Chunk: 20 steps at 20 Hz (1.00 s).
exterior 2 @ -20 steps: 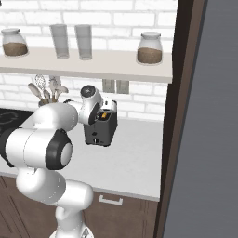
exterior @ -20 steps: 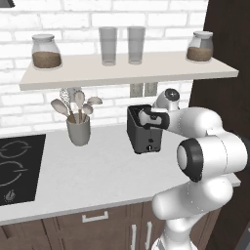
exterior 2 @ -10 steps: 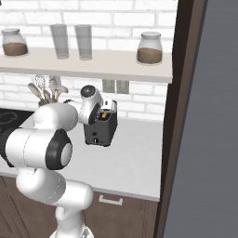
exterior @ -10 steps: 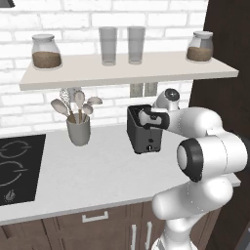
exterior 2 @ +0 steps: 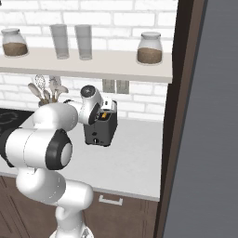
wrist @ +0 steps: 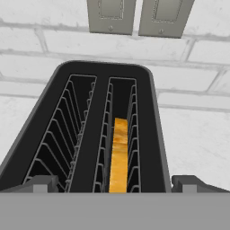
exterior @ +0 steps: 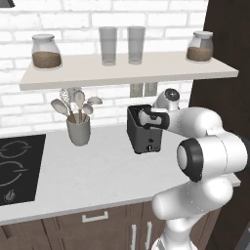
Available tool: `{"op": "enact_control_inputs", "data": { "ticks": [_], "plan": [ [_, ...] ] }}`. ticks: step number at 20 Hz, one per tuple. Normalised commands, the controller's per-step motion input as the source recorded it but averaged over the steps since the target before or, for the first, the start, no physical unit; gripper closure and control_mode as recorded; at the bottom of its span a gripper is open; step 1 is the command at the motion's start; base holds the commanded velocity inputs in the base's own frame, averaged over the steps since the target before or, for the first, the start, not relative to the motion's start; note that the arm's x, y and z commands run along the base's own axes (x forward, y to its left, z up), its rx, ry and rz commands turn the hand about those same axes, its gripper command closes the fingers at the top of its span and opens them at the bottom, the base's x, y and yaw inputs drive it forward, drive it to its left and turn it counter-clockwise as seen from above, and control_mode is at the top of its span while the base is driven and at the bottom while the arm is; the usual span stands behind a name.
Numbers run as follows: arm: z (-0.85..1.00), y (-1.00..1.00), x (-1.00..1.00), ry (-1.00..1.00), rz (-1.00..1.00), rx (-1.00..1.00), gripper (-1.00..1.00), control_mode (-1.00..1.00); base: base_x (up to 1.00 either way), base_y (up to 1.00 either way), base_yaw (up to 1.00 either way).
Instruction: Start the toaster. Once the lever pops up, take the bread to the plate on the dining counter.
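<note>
The boxy dark grey toaster (exterior: 144, 129) is standing near the back edge of the white counter (exterior: 97, 171), with the golden-tan bread slice (wrist: 119, 155) sitting in one slot. The gripper (wrist: 115, 182) is hovering above it, fingers spread wide and holding nothing. Judging by this, the bread pickup is on hold; it needs to wait for the toaster to pop up before it takes the slice.

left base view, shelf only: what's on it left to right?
Brown-filled jar → glass → second glass → second brown-filled jar, all standing on the shelf.
</note>
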Motion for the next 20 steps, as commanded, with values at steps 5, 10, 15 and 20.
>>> {"op": "enact_control_inputs", "data": {
  "ticks": [5, 10, 15, 20],
  "plan": [
    [0.00, 0.00, 0.00, 0.00, 0.00, 0.00, -1.00, -1.00, 0.00, 0.00, 0.00],
    [0.00, 0.00, 0.00, 0.00, 0.00, 0.00, -1.00, -1.00, 0.00, 0.00, 0.00],
    [0.00, 0.00, 0.00, 0.00, 0.00, 0.00, -1.00, -1.00, 0.00, 0.00, 0.00],
    [0.00, 0.00, 0.00, 0.00, 0.00, 0.00, -1.00, -1.00, 0.00, 0.00, 0.00]
  ]
}}
